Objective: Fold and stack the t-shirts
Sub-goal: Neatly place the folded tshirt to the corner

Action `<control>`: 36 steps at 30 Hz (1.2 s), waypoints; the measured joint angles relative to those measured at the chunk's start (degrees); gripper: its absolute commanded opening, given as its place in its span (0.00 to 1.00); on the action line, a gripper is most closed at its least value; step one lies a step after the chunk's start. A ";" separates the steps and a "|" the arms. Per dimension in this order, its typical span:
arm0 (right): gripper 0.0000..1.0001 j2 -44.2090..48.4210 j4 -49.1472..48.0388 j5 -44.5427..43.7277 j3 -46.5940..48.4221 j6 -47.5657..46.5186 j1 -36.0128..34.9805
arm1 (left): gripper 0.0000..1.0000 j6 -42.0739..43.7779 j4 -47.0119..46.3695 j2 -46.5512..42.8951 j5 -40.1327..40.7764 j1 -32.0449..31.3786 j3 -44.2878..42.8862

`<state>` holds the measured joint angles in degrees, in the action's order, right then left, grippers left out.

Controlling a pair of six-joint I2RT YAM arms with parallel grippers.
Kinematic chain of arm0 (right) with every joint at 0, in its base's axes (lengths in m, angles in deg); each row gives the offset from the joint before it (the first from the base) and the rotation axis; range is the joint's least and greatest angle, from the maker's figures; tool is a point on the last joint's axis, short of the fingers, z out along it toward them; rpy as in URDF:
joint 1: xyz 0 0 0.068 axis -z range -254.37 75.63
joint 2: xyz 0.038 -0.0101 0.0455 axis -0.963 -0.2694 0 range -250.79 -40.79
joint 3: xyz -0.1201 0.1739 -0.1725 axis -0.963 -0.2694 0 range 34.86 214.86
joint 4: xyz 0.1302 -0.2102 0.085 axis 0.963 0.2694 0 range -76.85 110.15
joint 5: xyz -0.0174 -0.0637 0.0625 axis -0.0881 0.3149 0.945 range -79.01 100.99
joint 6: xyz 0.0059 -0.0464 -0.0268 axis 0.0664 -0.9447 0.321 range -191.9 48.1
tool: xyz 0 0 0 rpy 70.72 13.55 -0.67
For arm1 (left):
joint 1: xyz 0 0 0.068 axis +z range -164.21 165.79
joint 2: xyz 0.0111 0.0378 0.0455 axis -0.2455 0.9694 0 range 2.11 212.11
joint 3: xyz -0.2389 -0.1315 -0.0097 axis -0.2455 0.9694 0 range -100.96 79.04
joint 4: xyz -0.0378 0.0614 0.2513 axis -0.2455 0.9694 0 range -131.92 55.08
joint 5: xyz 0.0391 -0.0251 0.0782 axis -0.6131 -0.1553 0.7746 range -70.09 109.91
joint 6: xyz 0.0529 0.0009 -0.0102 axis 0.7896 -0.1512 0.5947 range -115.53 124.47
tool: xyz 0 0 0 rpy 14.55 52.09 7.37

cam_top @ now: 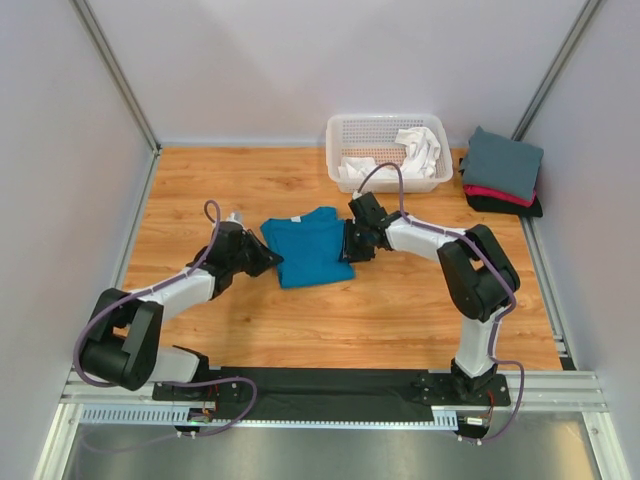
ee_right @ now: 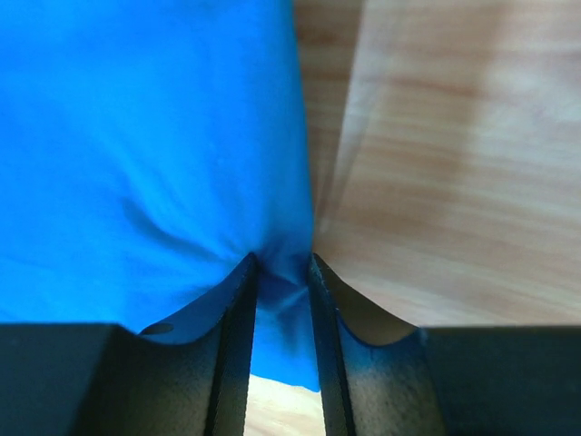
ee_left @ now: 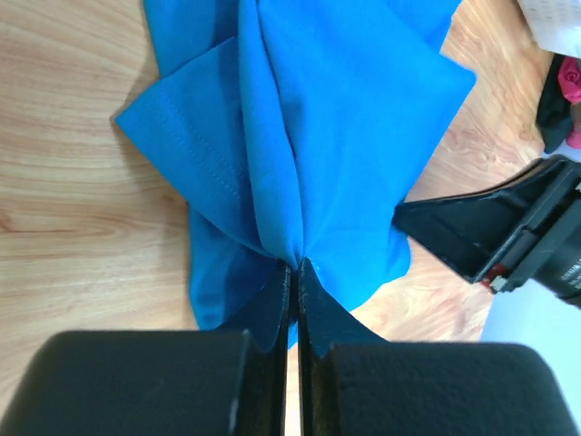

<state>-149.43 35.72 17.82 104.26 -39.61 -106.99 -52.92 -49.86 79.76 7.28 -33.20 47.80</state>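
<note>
- The teal-blue t-shirt [cam_top: 305, 245] lies partly folded in the middle of the wooden worktop [cam_top: 400, 310], between my two arms
- My left end effector [ee_left: 292, 272] is clamped tight on the shirt's edge on its own side, and the cloth gathers into pleats that fan out from the fingertips
- My right end effector [ee_right: 281, 268] has a bunch of the opposite edge between its fingers, which stand slightly apart; I read that as a pinch on the cloth
- The fabric is a thin, matte knit with stitched hems. It looks light and limp, so I expect it to sag and drag wherever it isn't held
- I judge the edges and corners the right places to take hold, both sides at once, and each pinch should catch every layer, since layers can slide over each other
- A folded stack [cam_top: 502, 172] — slate-grey over red-pink over black — sits at the far right
- White cloth [cam_top: 420, 148] lies crumpled in the plastic lattice basket [cam_top: 345, 125]
</note>
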 measured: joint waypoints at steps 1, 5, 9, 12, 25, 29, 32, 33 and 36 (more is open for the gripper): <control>0.31 0.00 -0.55 0.55 -1.03 1.01 -0.09 | 0.00 -0.24 0.02 -0.24 0.11 -0.13 0.00; 0.31 1.53 -2.23 1.75 -3.23 3.91 -0.85 | 0.00 -0.46 0.48 -0.79 0.72 -0.50 1.07; 0.31 3.65 -3.56 2.64 -5.88 7.43 -2.78 | 0.00 0.61 5.73 -2.71 2.93 -0.55 2.47; 0.34 4.96 -3.76 2.78 -6.69 9.44 -5.16 | 0.00 3.89 12.33 -4.39 6.08 -0.55 1.14; 0.87 8.57 1.14 -2.40 -4.11 5.16 -7.69 | 0.83 18.10 32.02 -7.39 15.76 0.33 -9.88; 0.84 8.79 1.38 -2.89 -3.72 2.84 -5.81 | 0.83 20.37 36.52 -10.97 17.55 1.16 -12.39; 0.81 8.63 0.70 -2.34 -3.74 1.60 -4.46 | 0.84 21.40 38.23 -14.08 17.92 1.60 -13.70; 0.80 8.48 0.20 -1.99 -3.72 1.22 -4.11 | 0.84 21.70 38.62 -15.30 17.92 1.75 -13.81; 0.77 6.62 -1.70 -0.63 -3.43 0.68 -3.67 | 0.84 21.88 39.89 -18.08 17.62 1.84 -13.81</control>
<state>-142.81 34.01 17.18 100.83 -38.93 -110.66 -31.04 -9.98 61.68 24.90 -31.36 33.98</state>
